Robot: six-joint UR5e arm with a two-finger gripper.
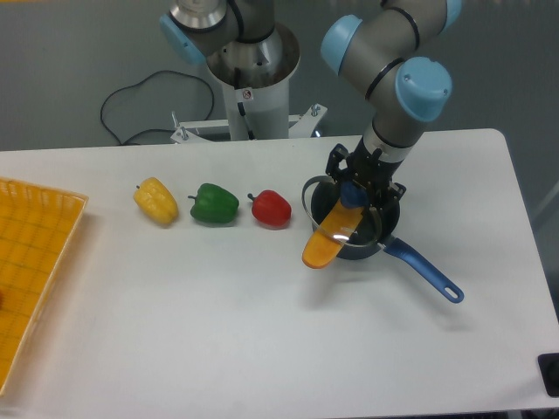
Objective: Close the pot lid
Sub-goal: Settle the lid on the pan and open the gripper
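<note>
The pot is a small dark saucepan at the table's right centre, its blue handle pointing down and right. An orange piece sticks out over its left rim. The lid, clear glass with a metal rim and a blue knob, hangs tilted just above the pot and the orange piece. My gripper comes down from above and is shut on the lid's knob.
A red pepper, a green pepper and a yellow pepper lie in a row left of the pot. A yellow basket stands at the left edge. The robot's base stands behind.
</note>
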